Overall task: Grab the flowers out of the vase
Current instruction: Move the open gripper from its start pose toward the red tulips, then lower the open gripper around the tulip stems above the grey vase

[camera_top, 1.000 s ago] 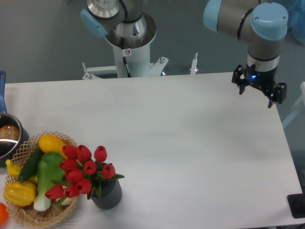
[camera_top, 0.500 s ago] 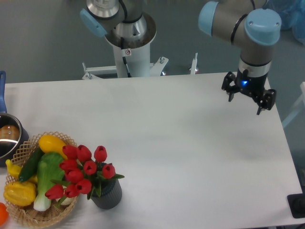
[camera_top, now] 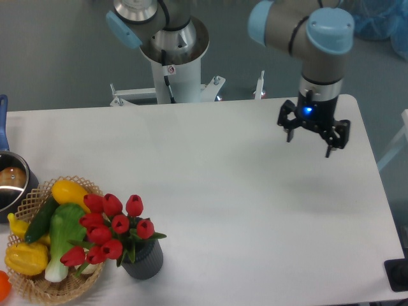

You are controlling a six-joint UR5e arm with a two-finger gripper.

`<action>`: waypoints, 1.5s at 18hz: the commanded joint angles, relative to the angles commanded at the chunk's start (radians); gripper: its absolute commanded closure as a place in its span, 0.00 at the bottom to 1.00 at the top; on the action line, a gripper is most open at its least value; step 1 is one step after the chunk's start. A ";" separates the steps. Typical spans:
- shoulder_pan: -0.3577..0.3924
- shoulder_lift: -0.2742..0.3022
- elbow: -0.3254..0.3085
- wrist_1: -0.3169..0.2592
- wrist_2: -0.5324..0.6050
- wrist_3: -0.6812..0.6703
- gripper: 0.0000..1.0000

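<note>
The pincer (camera_top: 311, 136) hangs over the counter (camera_top: 255, 210) toward two o'clock, its fingers spread apart and holding nothing. The flowers (camera_top: 109, 229), red tulip buds on green stems, stand in the dark ribbed vase (camera_top: 144, 258) down at seven o'clock, well apart from the arm.

The risks lie mostly in how crowded that corner is. The tulips lean toward nine o'clock and overhang the wicker basket (camera_top: 38, 290), which touches or nearly touches the vase; a descent that strays that way could snag the rim or nudge the yellow pepper (camera_top: 25, 257) and the green vegetables. The bunch spreads wider than the vase mouth, so a grip taken high may catch only a few buds and scatter or crush the rest. A grip taken low near the mouth could clip the rim and tip the small pot, or drag it up with the stems if they sit tight. The saucepan (camera_top: 11, 182) at nine o'clock looks safely clear.
</note>
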 joint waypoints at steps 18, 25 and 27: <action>-0.167 -0.095 -0.035 0.005 -0.742 -0.158 0.00; -0.189 -0.172 0.024 0.006 -0.859 -0.149 0.00; -0.199 -0.199 0.043 0.008 -0.894 -0.149 0.00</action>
